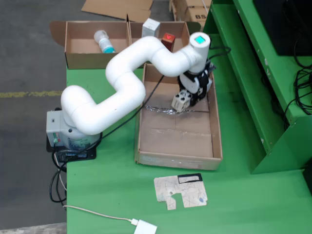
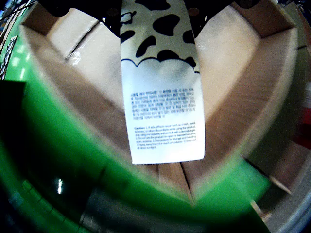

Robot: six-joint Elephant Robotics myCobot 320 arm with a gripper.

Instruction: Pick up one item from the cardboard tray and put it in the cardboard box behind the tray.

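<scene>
Hand (image 1: 187, 99) is clamped on a cow-print carton (image 1: 180, 102), lifted clear above the far end of the tray (image 1: 176, 157), presumably so it clears the walls toward the far box (image 1: 78, 54).

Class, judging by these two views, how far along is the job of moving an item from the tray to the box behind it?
Done: the gripper holds the cow-print carton, lifted over the tray. In hand: carrying it. Left: moving it into the box behind and letting go.
</scene>
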